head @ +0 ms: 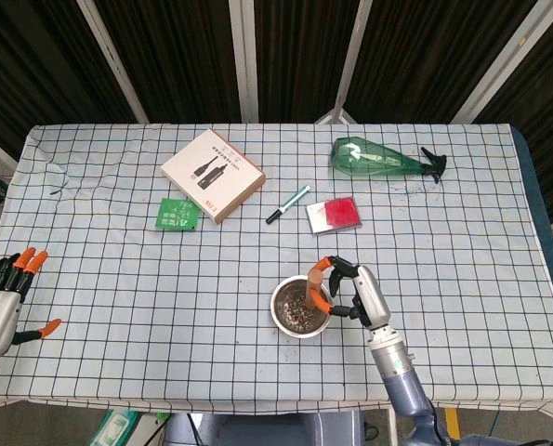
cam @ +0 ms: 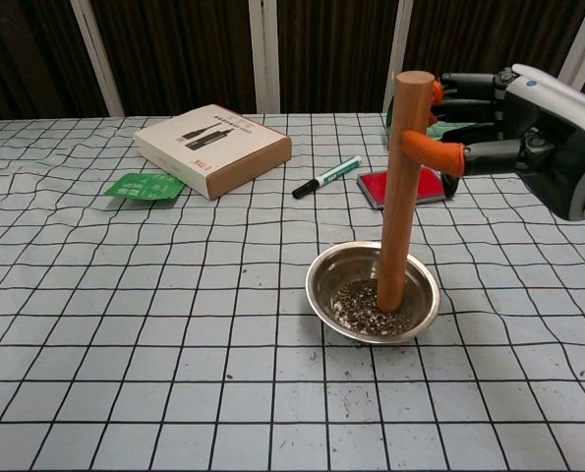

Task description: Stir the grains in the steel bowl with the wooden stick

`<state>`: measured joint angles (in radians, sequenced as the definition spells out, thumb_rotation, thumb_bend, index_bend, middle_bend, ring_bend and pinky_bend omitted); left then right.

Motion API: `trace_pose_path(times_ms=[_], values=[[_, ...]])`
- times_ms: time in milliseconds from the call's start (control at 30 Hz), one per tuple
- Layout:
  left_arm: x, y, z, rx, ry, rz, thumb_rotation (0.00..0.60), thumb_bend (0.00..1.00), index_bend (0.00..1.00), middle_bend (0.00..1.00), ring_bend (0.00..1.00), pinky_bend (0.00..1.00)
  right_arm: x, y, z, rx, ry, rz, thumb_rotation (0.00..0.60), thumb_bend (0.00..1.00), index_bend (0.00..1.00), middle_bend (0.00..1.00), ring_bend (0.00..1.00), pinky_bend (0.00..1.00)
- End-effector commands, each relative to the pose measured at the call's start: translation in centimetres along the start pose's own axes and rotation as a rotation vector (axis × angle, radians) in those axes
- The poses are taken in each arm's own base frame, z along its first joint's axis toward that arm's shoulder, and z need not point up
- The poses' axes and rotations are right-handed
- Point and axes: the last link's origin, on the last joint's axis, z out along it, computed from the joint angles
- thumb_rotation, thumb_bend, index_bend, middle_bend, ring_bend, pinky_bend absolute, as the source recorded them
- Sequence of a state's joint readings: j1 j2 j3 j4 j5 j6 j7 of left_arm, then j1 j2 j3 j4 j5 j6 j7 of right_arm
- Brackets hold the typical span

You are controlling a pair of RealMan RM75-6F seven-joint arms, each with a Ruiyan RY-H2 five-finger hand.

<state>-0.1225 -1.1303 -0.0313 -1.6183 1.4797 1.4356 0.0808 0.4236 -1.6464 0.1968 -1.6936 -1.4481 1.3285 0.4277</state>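
Observation:
A steel bowl (cam: 321, 275) (head: 283, 291) of dark grains (cam: 356, 296) sits on the checked cloth near the front middle. A wooden stick (cam: 399, 187) (head: 314, 289) stands nearly upright in it, its lower end in the grains. My right hand (cam: 528, 133) (head: 358, 294) holds the stick near its top between orange-tipped fingers (cam: 438, 150), from the bowl's right side. My left hand (head: 2, 302) hovers at the table's front left corner with its fingers spread and nothing in it; the chest view does not show it.
Farther back lie a cardboard box (cam: 212, 148) (head: 212, 174), a green packet (cam: 143, 186), a marker pen (cam: 325, 177), a red pad (cam: 402, 187) and a green spray bottle (head: 381, 157) on its side. A few grains are scattered on the cloth in front of the bowl.

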Motion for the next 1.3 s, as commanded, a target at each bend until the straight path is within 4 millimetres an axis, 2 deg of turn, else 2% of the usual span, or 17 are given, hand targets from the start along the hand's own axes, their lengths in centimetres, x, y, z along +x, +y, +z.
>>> trace_pose_path(times_ms=[33, 367, 700, 833, 1300], values=[[0.0, 0.0, 0.0, 0.001, 0.0, 0.0, 0.6, 0.07, 0.0, 0.0, 0.0, 0.0, -0.1, 0.2, -0.1, -0.003, -0.004, -0.003, 0.6, 0.48, 0.85, 0.64, 0.72, 0.65], [0.0, 0.0, 0.0, -0.001, 0.001, 0.002, 0.6, 0.07, 0.0, 0.0, 0.0, 0.0, -0.4, 0.4, -0.4, -0.009, -0.012, -0.003, 0.6, 0.48, 0.85, 0.64, 0.72, 0.65], [0.0, 0.0, 0.0, -0.003, 0.001, 0.0, 0.6, 0.07, 0.0, 0.0, 0.0, 0.0, -0.1, -2.3, -0.2, 0.063, -0.007, 0.012, 0.6, 0.48, 0.85, 0.64, 0.72, 0.65], [0.1, 0.1, 0.0, -0.002, 0.002, -0.002, 0.6, 0.07, 0.0, 0.0, 0.0, 0.0, -0.1, -2.6, -0.2, 0.064, -0.013, 0.009, 0.6, 0.48, 0.85, 0.64, 0.72, 0.65], [0.0, 0.1, 0.1, -0.001, -0.001, -0.003, 0.6, 0.07, 0.0, 0.0, 0.0, 0.0, -0.6, -0.7, -0.3, 0.006, -0.017, 0.006, 0.6, 0.48, 0.85, 0.64, 0.72, 0.65]])
